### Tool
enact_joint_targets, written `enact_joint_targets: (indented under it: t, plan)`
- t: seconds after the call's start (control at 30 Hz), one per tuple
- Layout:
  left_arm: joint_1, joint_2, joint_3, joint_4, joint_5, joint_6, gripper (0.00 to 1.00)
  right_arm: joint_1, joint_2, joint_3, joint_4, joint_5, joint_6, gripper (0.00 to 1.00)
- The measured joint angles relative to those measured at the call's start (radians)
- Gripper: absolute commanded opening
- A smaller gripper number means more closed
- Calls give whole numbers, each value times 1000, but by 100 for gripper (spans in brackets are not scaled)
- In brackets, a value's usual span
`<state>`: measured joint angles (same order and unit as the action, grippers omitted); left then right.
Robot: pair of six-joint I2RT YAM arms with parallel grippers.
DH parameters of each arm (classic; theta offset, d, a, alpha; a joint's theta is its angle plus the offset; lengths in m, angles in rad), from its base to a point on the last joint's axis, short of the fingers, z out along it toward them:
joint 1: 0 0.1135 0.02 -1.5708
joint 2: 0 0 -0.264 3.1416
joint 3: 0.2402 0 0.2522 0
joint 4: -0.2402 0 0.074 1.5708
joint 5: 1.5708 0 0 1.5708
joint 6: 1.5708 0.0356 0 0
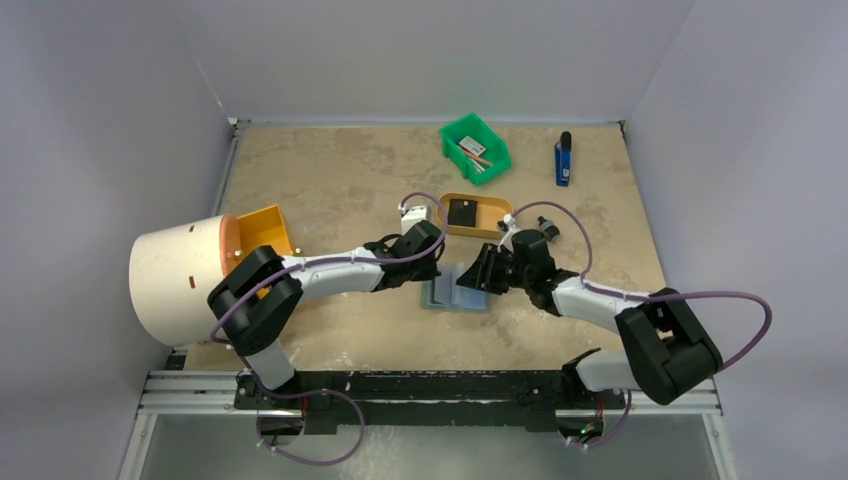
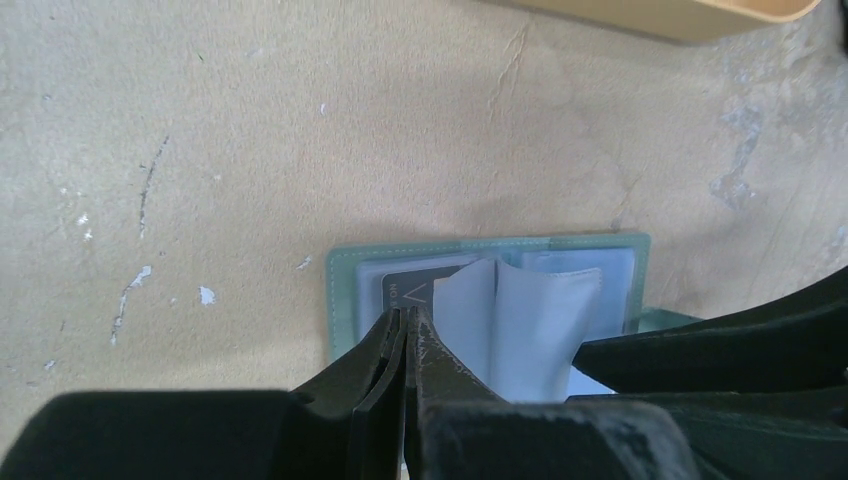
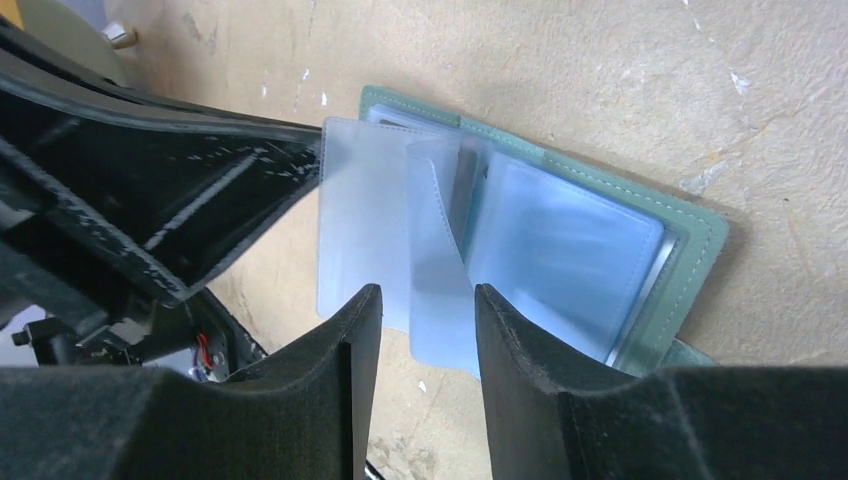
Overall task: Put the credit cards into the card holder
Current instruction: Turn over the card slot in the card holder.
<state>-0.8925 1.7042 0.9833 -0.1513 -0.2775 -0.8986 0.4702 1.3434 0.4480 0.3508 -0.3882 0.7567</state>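
Note:
The card holder (image 1: 458, 293) lies open on the table between both arms, its grey-green cover (image 2: 345, 290) flat and its pale blue pockets (image 3: 560, 240) fanned up. One black credit card (image 2: 420, 288) sits in the left-hand pocket. My left gripper (image 2: 408, 315) is shut, with its tips resting on that card's near edge. My right gripper (image 3: 428, 300) is open, and a loose pocket leaf (image 3: 440, 250) stands between its fingers unpinched. Another black credit card (image 1: 462, 212) lies in the tan tray (image 1: 490, 229).
A green bin (image 1: 475, 148) with small items stands at the back. A blue object (image 1: 564, 160) lies to its right. A large white cylinder (image 1: 180, 280) and an orange piece (image 1: 262, 230) crowd the left side. The left fingers (image 3: 200, 190) are close to my right gripper.

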Motion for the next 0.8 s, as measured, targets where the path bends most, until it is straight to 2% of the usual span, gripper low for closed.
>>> enact_joint_targets:
  t: [0.3,0.63,0.8]
  plan:
    - [0,-40,0,-31,-50,0,0,0,-30,0,-84,61,-10,41]
    - [0,-111,-6,-43,-82,1,0,0,-185,-11,-243,162,-22,42]
    - [0,-110,-6,-29,-78,1,0,8,-285,0,-270,154,-51,42]
